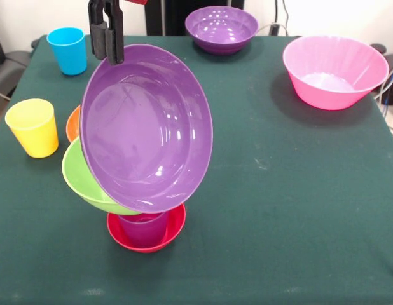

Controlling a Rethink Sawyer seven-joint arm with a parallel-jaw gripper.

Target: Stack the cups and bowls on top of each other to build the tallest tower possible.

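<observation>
My gripper comes down at the top left and is shut on the upper rim of a wide purple bowl, which is tipped steeply with its inside facing the camera. Its lower edge lies against a tilted lime green bowl. Below them a purple cup stands inside a small red bowl; this is the tower. An orange bowl shows only as a sliver behind the purple bowl. A blue cup and a yellow cup stand apart on the left.
A second purple bowl stands at the far edge in the middle. A big pink bowl stands at the far right. All rest on a dark green tablecloth. Cables hang off the right edge.
</observation>
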